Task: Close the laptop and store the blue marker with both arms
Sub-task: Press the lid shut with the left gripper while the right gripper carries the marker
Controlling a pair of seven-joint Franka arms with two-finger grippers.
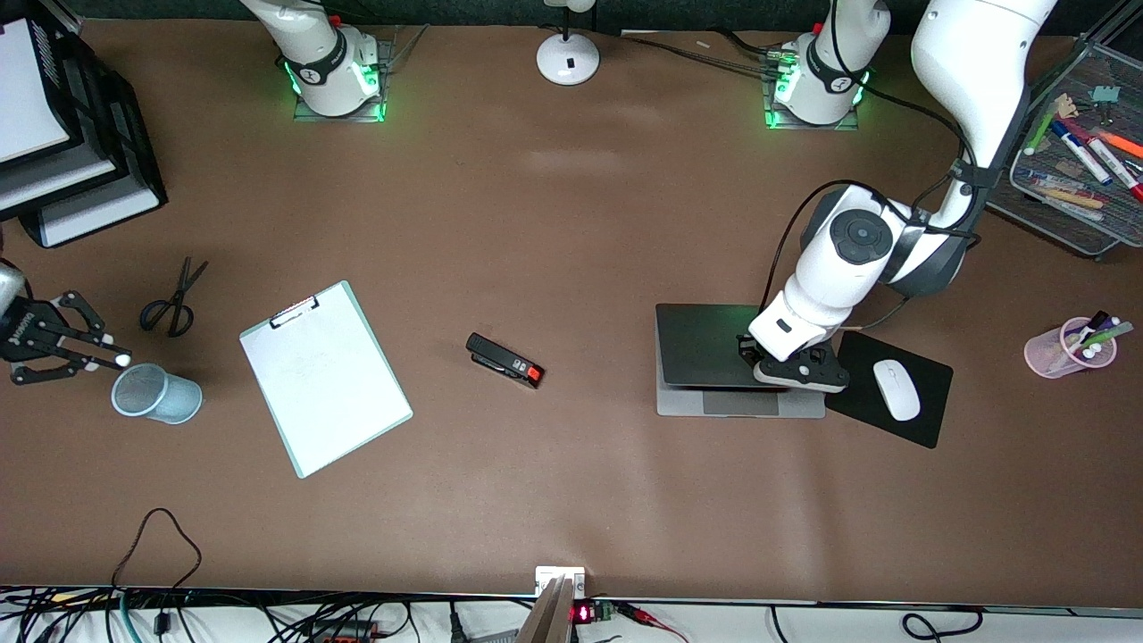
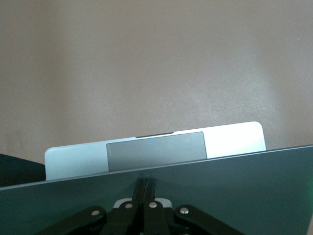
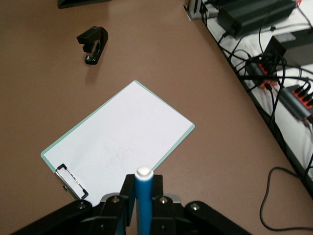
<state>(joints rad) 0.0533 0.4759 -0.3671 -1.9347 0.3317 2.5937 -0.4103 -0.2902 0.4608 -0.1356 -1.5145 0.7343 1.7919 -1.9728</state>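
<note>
Gripping slim blue marker [image 3: 143,200], right claw [image 3: 142,205]

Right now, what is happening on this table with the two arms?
The left gripper presses on the lid of the laptop, which is nearly shut; only the trackpad strip still shows. The right gripper holds the blue marker by the mesh cup lying at the right arm's end of the table, beside the clipboard. The marker is not stored yet.

Laptop [image 1: 705,357] keys hidden under lowered lid. Blue marker [image 3: 143,205] barrel cut off by right wrist view's edge. Right gripper [image 1: 85,350] arm cropped at front view's edge.
</note>
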